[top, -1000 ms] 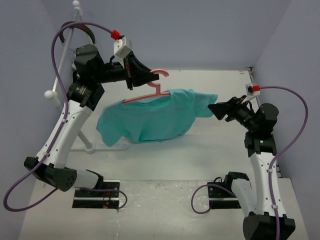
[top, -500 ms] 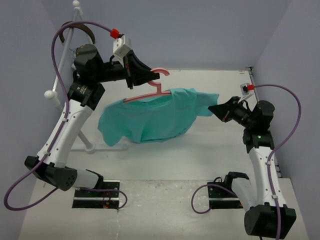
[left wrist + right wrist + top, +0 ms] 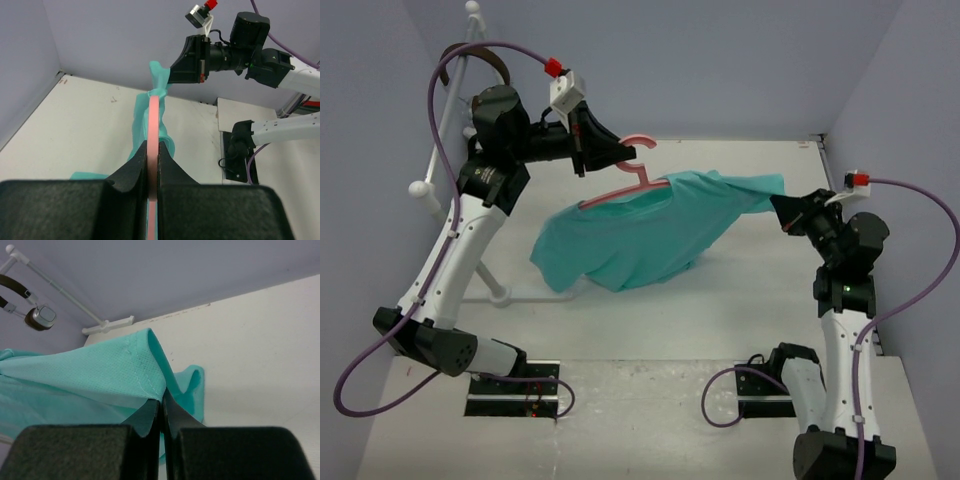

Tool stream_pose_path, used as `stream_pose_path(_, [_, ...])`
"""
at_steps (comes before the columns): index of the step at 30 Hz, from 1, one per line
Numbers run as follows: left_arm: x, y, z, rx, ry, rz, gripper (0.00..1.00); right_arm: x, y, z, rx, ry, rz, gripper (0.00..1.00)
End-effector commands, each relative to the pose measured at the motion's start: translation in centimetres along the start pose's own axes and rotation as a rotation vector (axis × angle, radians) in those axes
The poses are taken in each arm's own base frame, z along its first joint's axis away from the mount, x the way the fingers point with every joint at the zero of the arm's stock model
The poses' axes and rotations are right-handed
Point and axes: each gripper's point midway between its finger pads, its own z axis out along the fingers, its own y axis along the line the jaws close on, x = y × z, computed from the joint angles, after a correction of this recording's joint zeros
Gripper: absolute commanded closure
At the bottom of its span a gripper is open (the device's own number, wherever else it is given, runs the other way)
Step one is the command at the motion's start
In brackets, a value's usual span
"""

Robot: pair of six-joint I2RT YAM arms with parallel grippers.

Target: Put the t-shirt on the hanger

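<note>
The teal t-shirt (image 3: 640,240) hangs in the air, draped over both arms of the pink hanger (image 3: 620,193) and stretched toward the right. My left gripper (image 3: 630,154) is shut on the hanger near its hook, up at the back left. In the left wrist view the hanger (image 3: 154,125) runs edge-on between the fingers (image 3: 176,175), with the t-shirt (image 3: 161,82) bunched at its far end. My right gripper (image 3: 780,204) is shut on the shirt's right edge. The right wrist view has a hemmed fold of the t-shirt (image 3: 95,375) pinched at the right gripper (image 3: 161,405).
A white tubular rack (image 3: 447,110) stands at the back left, its foot (image 3: 498,290) reaching under the shirt, with brown headphones (image 3: 485,56) on top. The headphones (image 3: 40,316) also appear in the right wrist view. Walls close in on the left, back and right.
My right gripper has shut on the shirt's edge and drawn it right and back, stretching the cloth. The left gripper stayed in place.
</note>
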Motion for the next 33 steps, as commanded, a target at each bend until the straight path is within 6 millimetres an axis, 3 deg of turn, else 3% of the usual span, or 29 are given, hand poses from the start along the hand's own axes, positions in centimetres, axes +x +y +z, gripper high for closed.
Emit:
stream_pose_path(1, [-1.9, -0.3, -1.1, -0.001, -0.036, 0.089, 1.0, -2.0, -4.4, 0.4, 0.212, -0.088, 0.044, 1.0])
stream_pose_path(5, [-1.5, -0.2, -1.0, 0.007, -0.033, 0.08, 1.0, -1.8, -3.7, 0.7, 0.166, -0.076, 0.059, 1.0])
stream_pose_path(7, [-1.6, -0.1, -0.9, 0.01, -0.039, 0.066, 1.0, -1.6, -1.8, 0.8, 0.055, -0.063, 0.051, 1.0])
stream_pose_path(11, [-0.3, 1.4, 0.0, -0.025, -0.022, 0.043, 1.0, -0.8, 5.1, 0.1, -0.299, 0.091, 0.044, 1.0])
stream_pose_path(16, [3.4, 3.2, 2.1, -0.053, 0.07, 0.027, 1.0, -3.1, 11.1, -2.1, -0.467, 0.119, -0.035, 1.0])
stream_pose_path(17, [3.7, 3.2, 2.4, -0.051, 0.078, 0.033, 1.0, -3.9, 11.5, -2.2, -0.463, 0.096, -0.047, 1.0])
stream_pose_path(18, [5.2, 3.8, 3.0, -0.06, 0.115, 0.008, 1.0, -4.8, 11.9, -2.4, -0.446, 0.062, -0.053, 1.0])
stream_pose_path(22, [7.5, 3.8, 3.8, -0.031, 0.179, 0.015, 1.0, -6.4, 11.3, -1.8, -0.375, 0.005, -0.043, 1.0])
stream_pose_path(25, [8.1, 3.3, 3.7, -0.007, 0.189, 0.014, 1.0, -6.4, 9.1, -0.9, -0.264, -0.01, -0.001, 1.0])
stream_pose_path(27, [7.3, 3.4, 3.2, -0.044, 0.179, 0.036, 1.0, -6.8, 6.8, -0.4, -0.142, -0.062, -0.001, 1.0])
stream_pose_path(29, [6.8, 3.8, 2.9, -0.074, 0.168, 0.04, 1.0, -6.0, 5.5, -0.1, -0.094, -0.056, 0.004, 1.0])
stream_pose_path(33, [4.7, 4.0, 1.5, -0.146, 0.14, 0.073, 1.0, -4.7, 0.9, -0.5, 0.101, -0.118, 0.02, 1.0])
